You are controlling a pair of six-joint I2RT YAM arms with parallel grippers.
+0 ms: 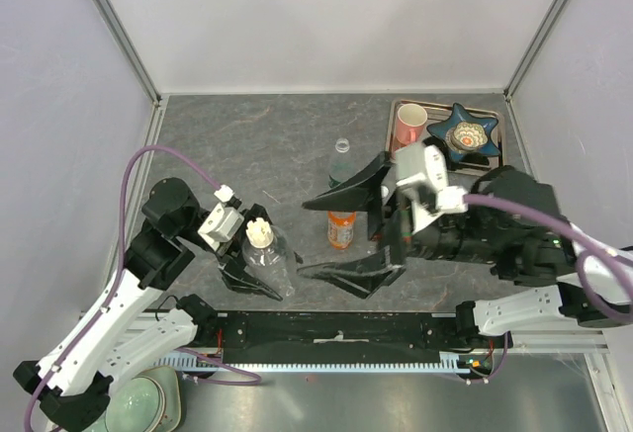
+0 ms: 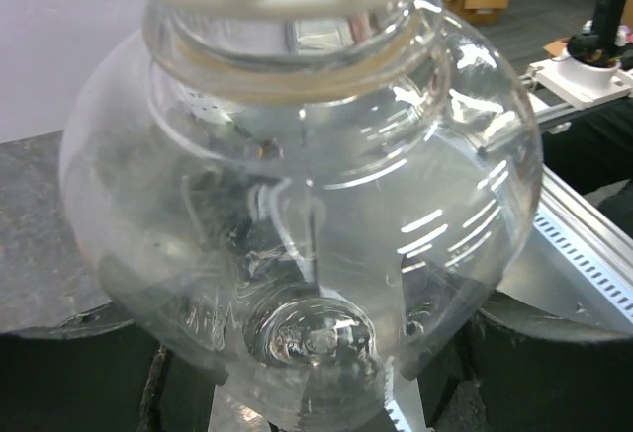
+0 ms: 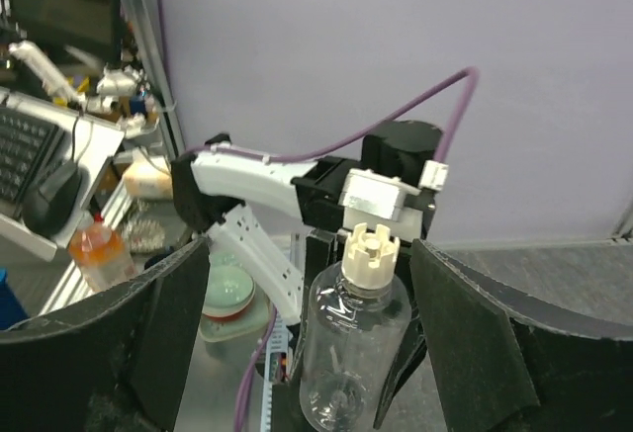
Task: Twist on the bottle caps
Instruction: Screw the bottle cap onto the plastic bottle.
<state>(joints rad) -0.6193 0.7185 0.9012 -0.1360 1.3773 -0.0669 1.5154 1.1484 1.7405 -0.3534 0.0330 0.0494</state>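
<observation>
The clear bottle (image 3: 351, 353), with a cream cap (image 3: 371, 249) resting on its neck, is held up toward 7 o'clock above the counter (image 1: 257, 145). The left end effector (image 1: 252, 269) is clamped around its body. The right end effector (image 1: 304, 236), spread wide, faces it from 3 o'clock. If it closes off-centre, the cap could cross-thread or the bottle could twist loose.

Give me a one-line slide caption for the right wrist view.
Open right claw faces the clear bottle, cap on its neck, gripped by the left claw.
</observation>
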